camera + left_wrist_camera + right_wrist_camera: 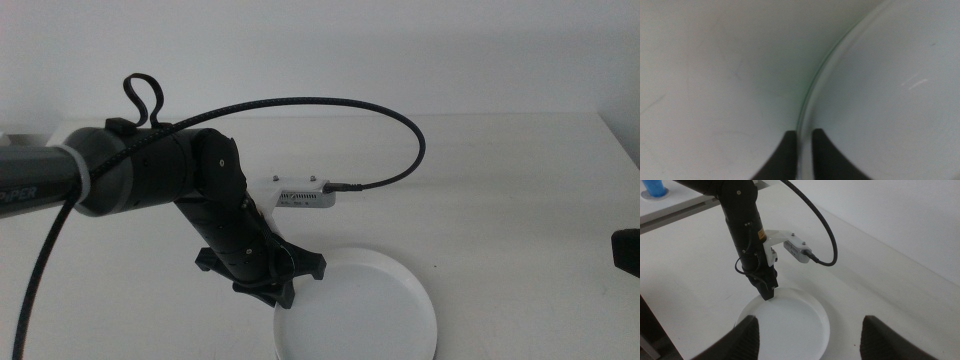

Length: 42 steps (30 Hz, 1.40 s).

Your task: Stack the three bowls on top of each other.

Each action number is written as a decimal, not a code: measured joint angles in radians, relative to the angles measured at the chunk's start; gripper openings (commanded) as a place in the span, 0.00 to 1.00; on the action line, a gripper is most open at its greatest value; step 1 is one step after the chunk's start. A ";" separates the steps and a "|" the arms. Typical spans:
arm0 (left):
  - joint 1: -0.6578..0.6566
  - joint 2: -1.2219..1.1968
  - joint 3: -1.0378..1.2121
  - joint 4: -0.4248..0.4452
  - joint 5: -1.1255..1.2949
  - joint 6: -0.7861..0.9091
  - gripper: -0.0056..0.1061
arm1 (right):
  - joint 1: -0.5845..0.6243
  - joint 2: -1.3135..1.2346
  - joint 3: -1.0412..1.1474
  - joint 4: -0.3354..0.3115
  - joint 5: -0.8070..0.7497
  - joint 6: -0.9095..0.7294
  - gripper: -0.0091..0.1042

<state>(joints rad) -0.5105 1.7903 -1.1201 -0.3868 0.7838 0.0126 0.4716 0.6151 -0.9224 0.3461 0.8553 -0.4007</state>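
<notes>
Left gripper clamped on the 10 o'clock rim of the white bowl, which sits low-centre on the desk, nothing visible inside, near edge cut off; right gripper parted, waiting at 3 o'clock; other bowls not seen.

White table – white bowl on it

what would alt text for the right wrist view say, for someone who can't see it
The left gripper, on a black arm reaching down, pinches the rim of a white bowl sitting on a white table. The right gripper hangs above with its dark jaws spread wide, apart from the bowl.
</notes>
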 measured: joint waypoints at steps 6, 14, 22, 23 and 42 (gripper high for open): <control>0.025 -0.026 -0.025 0.053 0.017 0.004 0.88 | 0.000 0.000 0.000 -0.001 0.000 0.000 0.53; 0.159 -0.179 -0.132 0.163 0.046 -0.083 0.98 | 0.000 0.000 0.000 -0.001 0.000 0.000 0.53; 0.190 -0.287 -0.173 0.240 0.011 -0.086 0.98 | 0.000 0.000 0.000 -0.001 0.000 0.000 0.53; 0.190 -0.289 -0.173 0.244 0.003 -0.086 0.98 | 0.000 0.000 0.000 -0.001 0.000 0.000 0.53; 0.190 -0.361 -0.173 0.387 -0.065 -0.083 0.98 | 0.000 0.010 0.000 0.015 -0.007 0.057 0.53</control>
<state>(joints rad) -0.3206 1.4295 -1.2928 0.0000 0.7186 -0.0703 0.4716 0.6254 -0.9224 0.3610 0.8485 -0.3442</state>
